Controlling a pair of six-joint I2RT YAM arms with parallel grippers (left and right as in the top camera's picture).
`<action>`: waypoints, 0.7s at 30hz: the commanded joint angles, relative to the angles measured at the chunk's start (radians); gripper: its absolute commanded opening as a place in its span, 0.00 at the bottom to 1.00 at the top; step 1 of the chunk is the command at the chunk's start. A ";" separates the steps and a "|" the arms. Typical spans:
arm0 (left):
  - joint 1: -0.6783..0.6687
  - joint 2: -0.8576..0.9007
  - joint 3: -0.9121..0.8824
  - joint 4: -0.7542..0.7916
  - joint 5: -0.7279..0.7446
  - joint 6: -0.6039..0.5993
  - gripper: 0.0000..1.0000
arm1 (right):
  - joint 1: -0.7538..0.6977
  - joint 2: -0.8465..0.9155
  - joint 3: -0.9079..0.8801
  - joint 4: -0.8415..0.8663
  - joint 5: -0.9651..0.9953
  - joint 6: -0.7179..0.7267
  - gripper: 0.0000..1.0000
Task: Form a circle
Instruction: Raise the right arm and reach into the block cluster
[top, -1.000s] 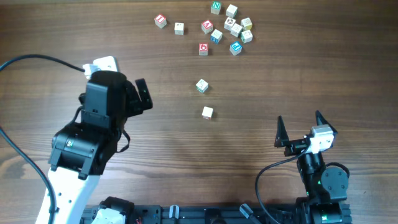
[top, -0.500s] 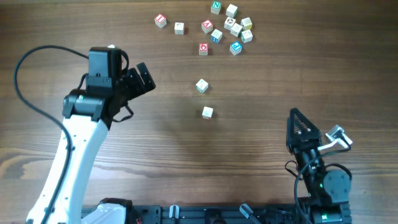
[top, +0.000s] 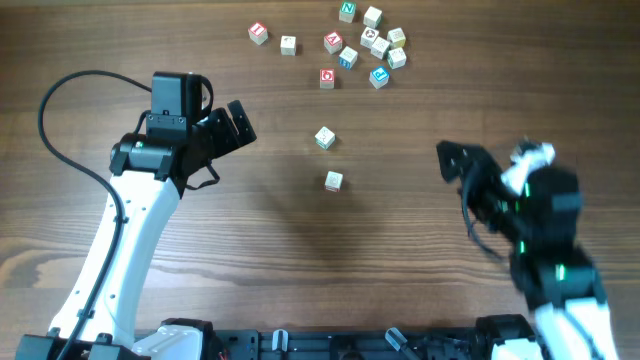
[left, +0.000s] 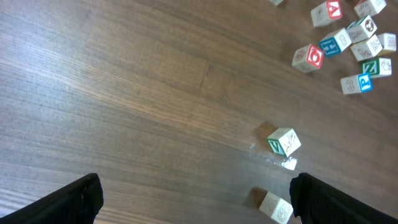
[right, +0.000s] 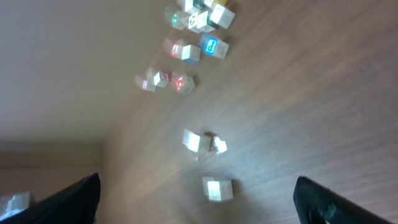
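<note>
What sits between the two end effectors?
Overhead view: two lone cubes, upper cube and lower cube, lie between the left end effector and right end effector.

Pale wooden cubes (top: 379, 44), matt wood-grain table (top: 300, 250)

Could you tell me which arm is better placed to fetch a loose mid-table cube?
Probably left: the left gripper, open, points at the upper loose cube from nearby; the right gripper is farther off and blurred.
</note>
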 joint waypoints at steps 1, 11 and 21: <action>0.005 0.006 0.006 -0.001 0.015 -0.009 1.00 | 0.003 0.267 0.309 -0.179 -0.012 -0.180 0.99; 0.005 0.006 0.006 -0.001 0.015 -0.009 1.00 | 0.003 0.594 0.790 -0.408 0.040 -0.242 1.00; 0.005 0.006 0.006 -0.001 0.015 -0.009 1.00 | 0.006 0.762 0.872 -0.317 0.003 -0.324 0.99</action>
